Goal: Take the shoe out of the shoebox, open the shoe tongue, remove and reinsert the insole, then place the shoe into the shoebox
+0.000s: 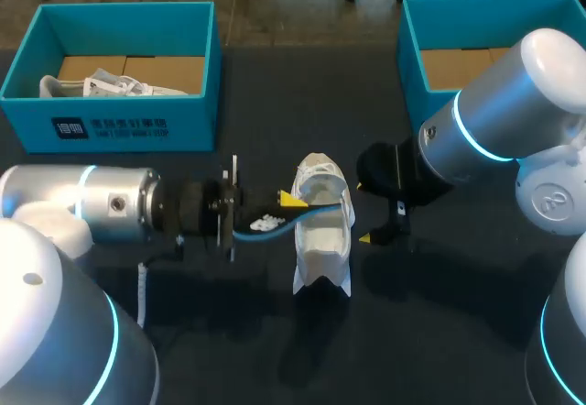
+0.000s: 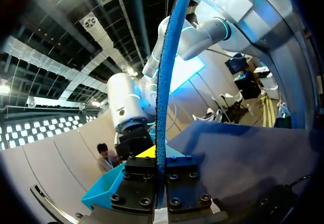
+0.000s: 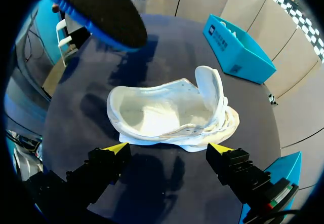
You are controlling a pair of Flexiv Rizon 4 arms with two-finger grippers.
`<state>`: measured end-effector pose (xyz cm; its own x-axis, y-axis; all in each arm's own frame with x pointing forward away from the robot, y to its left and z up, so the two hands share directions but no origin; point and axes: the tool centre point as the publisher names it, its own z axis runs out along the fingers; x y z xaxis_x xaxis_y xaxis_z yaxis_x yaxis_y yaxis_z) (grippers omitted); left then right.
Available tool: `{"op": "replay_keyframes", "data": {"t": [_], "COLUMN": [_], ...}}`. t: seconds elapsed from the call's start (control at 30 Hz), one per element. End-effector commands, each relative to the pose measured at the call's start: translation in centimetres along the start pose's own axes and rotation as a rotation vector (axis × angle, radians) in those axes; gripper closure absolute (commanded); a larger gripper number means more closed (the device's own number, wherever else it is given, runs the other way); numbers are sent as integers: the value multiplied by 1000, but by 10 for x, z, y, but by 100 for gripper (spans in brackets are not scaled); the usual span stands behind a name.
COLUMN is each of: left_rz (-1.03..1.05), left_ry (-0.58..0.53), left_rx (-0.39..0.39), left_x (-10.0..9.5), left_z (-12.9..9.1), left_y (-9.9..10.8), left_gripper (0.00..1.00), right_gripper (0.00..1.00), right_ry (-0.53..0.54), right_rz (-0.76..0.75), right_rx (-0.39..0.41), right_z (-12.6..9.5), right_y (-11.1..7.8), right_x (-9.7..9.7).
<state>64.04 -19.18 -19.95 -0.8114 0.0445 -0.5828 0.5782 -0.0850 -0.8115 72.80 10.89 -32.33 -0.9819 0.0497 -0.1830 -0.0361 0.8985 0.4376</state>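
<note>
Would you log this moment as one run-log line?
left gripper: shut on insole, out of shoe | right gripper: open beside shoe | shoe: on table, tongue open

The left gripper (image 1: 286, 205) with the insole (image 1: 273, 223) was left of the shoe (image 1: 322, 226), the right gripper (image 1: 366, 211) right of it, the shoebox (image 1: 110, 116) behind-left, a second box (image 1: 412, 61) behind-right.

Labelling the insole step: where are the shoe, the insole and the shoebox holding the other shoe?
shoe (image 3: 152, 113): right wrist view, its open inside.
insole (image 2: 164, 82): left wrist view, its blue edge.
shoebox (image 1: 183, 123): head view, its front wall.
</note>
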Motion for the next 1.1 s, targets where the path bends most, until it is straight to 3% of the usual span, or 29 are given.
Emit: {"op": "replay_keyframes", "data": {"t": [0.03,0.4,0.43,0.97,1.1], "left_rz": [9,-14,-28,-37,-49], "left_ry": [6,21,60,60,70], "left_rx": [-1,-6,13,25,-3], "left_x": [3,14,16,15,12], "left_z": [12,21,20,20,17], "left_y": [10,27,27,26,27], "left_gripper": [100,100,100,100,100], "right_gripper": [0,0,0,0,0], "right_ry": [-4,-4,-4,-4,-4], "right_rz": [1,1,1,1,1], "right_rx": [2,2,2,2,2], "right_z": [1,1,1,1,1], "right_y": [1,1,1,1,1], "right_x": [1,1,1,1,1]}}
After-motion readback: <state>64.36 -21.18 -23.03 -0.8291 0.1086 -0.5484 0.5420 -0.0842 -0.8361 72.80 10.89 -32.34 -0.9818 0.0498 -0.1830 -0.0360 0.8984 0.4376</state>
